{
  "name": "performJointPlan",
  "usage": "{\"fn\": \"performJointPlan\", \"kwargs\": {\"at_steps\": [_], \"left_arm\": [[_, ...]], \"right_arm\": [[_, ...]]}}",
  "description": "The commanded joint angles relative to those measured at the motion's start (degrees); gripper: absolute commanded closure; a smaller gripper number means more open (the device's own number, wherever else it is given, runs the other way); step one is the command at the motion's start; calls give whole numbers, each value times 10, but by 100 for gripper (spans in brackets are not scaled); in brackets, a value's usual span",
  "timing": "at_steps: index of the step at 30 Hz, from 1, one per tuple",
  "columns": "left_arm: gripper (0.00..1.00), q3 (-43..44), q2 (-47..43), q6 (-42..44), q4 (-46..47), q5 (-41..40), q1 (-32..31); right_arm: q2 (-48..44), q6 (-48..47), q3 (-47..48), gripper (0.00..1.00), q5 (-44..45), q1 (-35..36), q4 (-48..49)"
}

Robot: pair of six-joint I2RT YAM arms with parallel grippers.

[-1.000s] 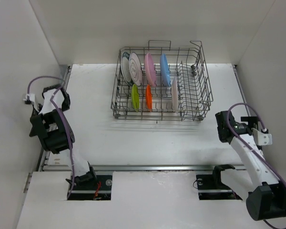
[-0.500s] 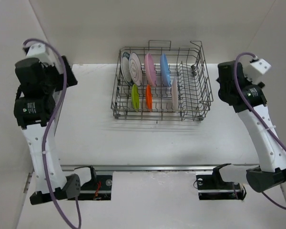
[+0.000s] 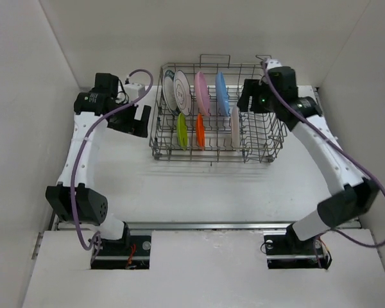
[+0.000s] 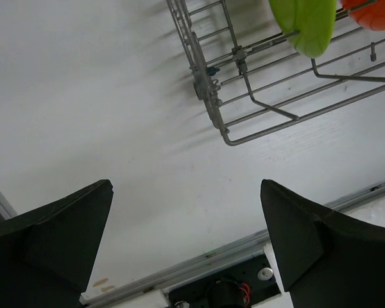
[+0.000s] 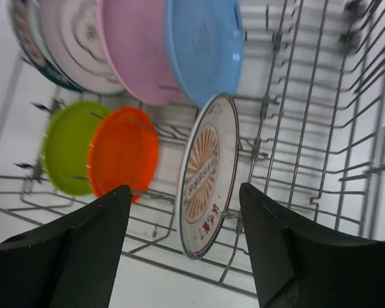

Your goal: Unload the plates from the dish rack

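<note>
The grey wire dish rack (image 3: 262, 131) stands at the back middle of the table. In its rear row stand a dark-green-rimmed plate (image 3: 168, 90), a white one (image 3: 182, 92), a pink one (image 3: 201, 94) and a blue one (image 3: 222, 94). The front row holds lime (image 3: 181, 130), orange (image 3: 200, 130) and sunburst (image 3: 235, 127) plates. My right gripper (image 3: 246, 96) hovers over the rack. In its wrist view it is open (image 5: 185, 189), with the sunburst plate (image 5: 208, 168) showing between the fingers, untouched. My left gripper (image 3: 140, 120) is open (image 4: 186, 186) beside the rack's left side, over bare table.
The left wrist view shows the rack's front left corner (image 4: 226, 131), the lime plate (image 4: 305, 22) and the table's near rail (image 4: 244, 247). The rack's right section (image 5: 321, 115) is bare wire. White walls close in the table on three sides.
Both arms have swung in from the table's outer sides to the rack. The right one now hangs over its right part and the left one sits by its left side.
</note>
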Motion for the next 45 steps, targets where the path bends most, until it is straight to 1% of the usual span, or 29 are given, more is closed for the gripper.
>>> {"fn": "performJointPlan", "kwargs": {"at_steps": [1,3,5,8,9,11,12,13,15,19,21,24,26,29,30,31,33,34,36,37,38,39,40,41,42,43,45], "left_arm": [[0,16,-17,-5,43,-17,-28],[0,27,7,-15,43,-24,-35],[0,35,40,-31,43,-39,-50],[0,47,82,-50,43,-55,-56],[0,47,91,-50,43,-61,-56],[0,47,114,-58,43,-61,-56],[2,53,119,-66,43,-61,-56],[2,53,119,-75,43,-66,-56],[2,53,124,-82,43,-66,-56],[2,45,111,-88,54,-55,-56],[2,45,104,-88,54,-48,-56],[2,50,94,-88,54,-48,-56],[2,55,94,-88,54,-66,-56],[1,61,88,-83,49,-71,-56],[1,61,81,-83,49,-71,-56],[1,61,81,-83,49,-71,-56],[1,61,76,-83,49,-71,-61],[1,68,76,-83,49,-71,-61],[1,74,76,-88,49,-71,-61],[1,80,76,-88,49,-71,-61],[1,80,70,-88,49,-71,-61],[1,87,70,-88,43,-71,-61],[1,95,70,-88,43,-71,-61],[1,95,70,-88,37,-65,-61],[1,104,65,-83,30,-65,-61],[1,104,65,-83,30,-65,-61],[1,111,65,-76,18,-65,-61]], "right_arm": [[62,-28,6,26,-43,6,-23],[89,-22,6,28,-43,11,-23],[105,-16,6,31,-38,11,-18],[140,-16,6,42,-26,16,-18],[146,-16,6,53,-26,16,-23],[157,-16,12,66,-32,22,-23],[157,-16,20,74,-32,22,-30],[157,-16,34,89,-15,28,-36],[146,-22,52,100,-1,34,-42],[120,-28,116,100,48,54,-53],[105,-28,163,100,90,61,-53],[91,-34,215,100,111,72,-53],[76,-34,233,100,126,91,-53],[38,-44,233,100,169,144,-53],[26,-50,223,100,196,180,-53],[0,-55,199,100,206,199,-47],[-22,-74,172,100,212,237,-52],[-31,-74,145,100,212,277,-70],[-42,-80,115,100,212,325,-102],[-42,-80,100,100,217,352,-141],[-26,-59,78,100,217,408,-165],[-11,-46,72,100,226,437,-193],[7,-30,72,100,226,464,-255],[27,-12,72,100,233,517,-286],[67,5,72,100,233,542,-311],[86,41,63,100,242,566,-331],[135,78,34,100,276,620,-362]]}}
